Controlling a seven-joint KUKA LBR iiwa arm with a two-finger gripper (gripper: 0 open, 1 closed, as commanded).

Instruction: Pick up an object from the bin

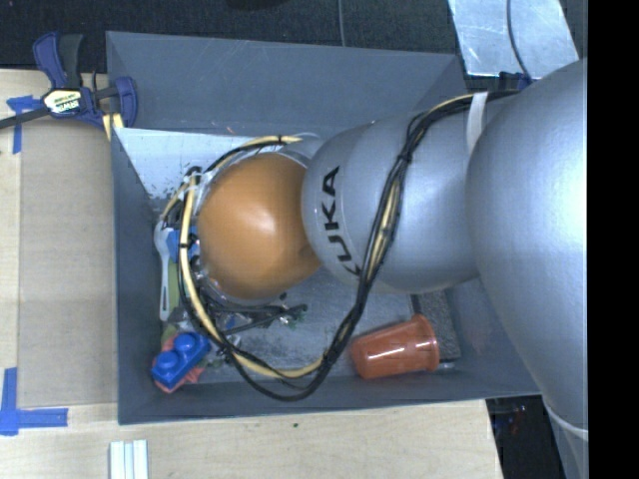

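From my screen the bin (280, 68) reads as grey sheet metal, matt on its walls, with the floor near the middle looking scuffed and speckled. The arm (499, 198) on the right has a smooth silver-grey shell with a soft satin sheen and black lettering on it. Its orange cover (250, 228) is a smooth, glossy dome that catches a pale highlight. The cables (369, 257) draped over the arm look like smooth sheathing, black and yellow. At the near right, the cup (394, 347) looks like translucent orange-red plastic, shiny along its side. At the near left, the blue block (180, 359) looks like smooth, glossy moulded plastic.
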